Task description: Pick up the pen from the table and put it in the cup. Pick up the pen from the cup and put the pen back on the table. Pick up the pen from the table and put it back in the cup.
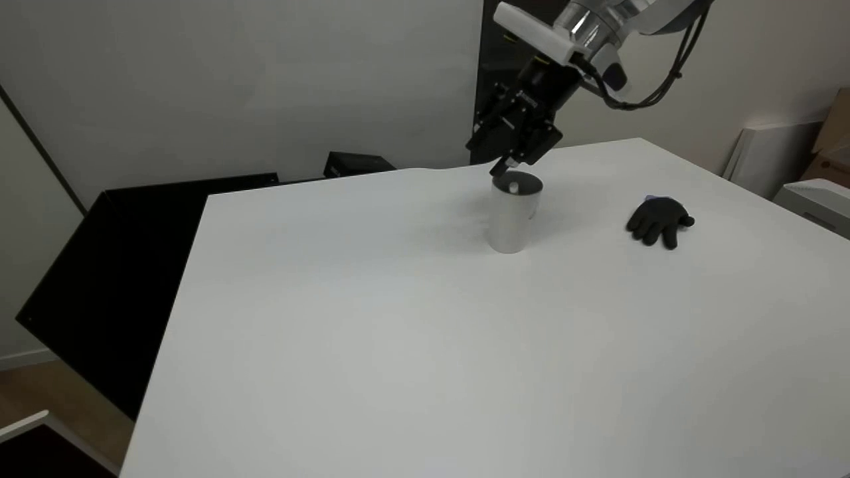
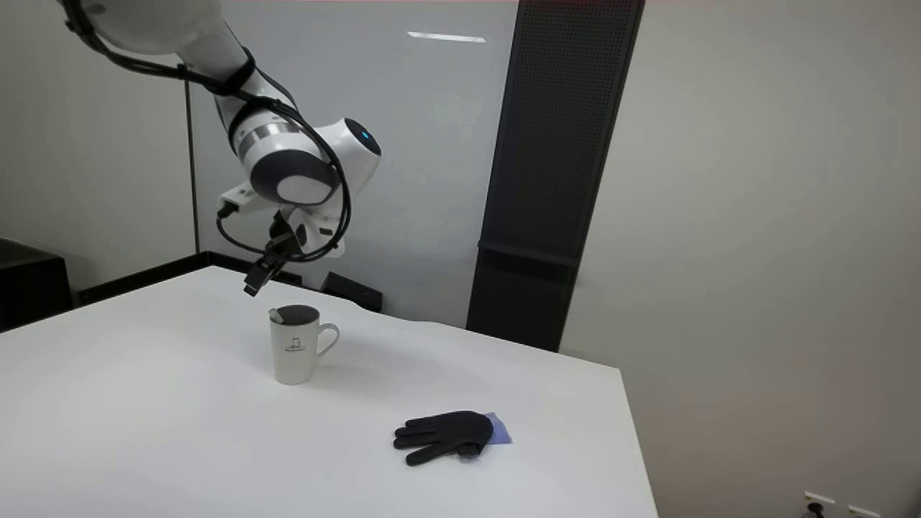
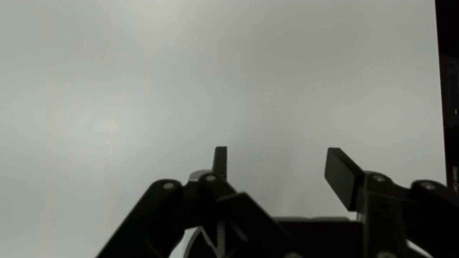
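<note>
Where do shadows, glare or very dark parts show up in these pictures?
In an exterior view, the white table is faintly, softly shadowed beside the mug; in an exterior view, a bright strip, probably a reflection, shows on the grey wall panel; in the wrist view, the gripper looks almost black against the pale tabletop.

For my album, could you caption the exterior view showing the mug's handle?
Robot hand hovering near a white mug with a pen inside, black glove on the table.

Both exterior views overlooking table [image 1: 425,345], wrist view close above
</note>
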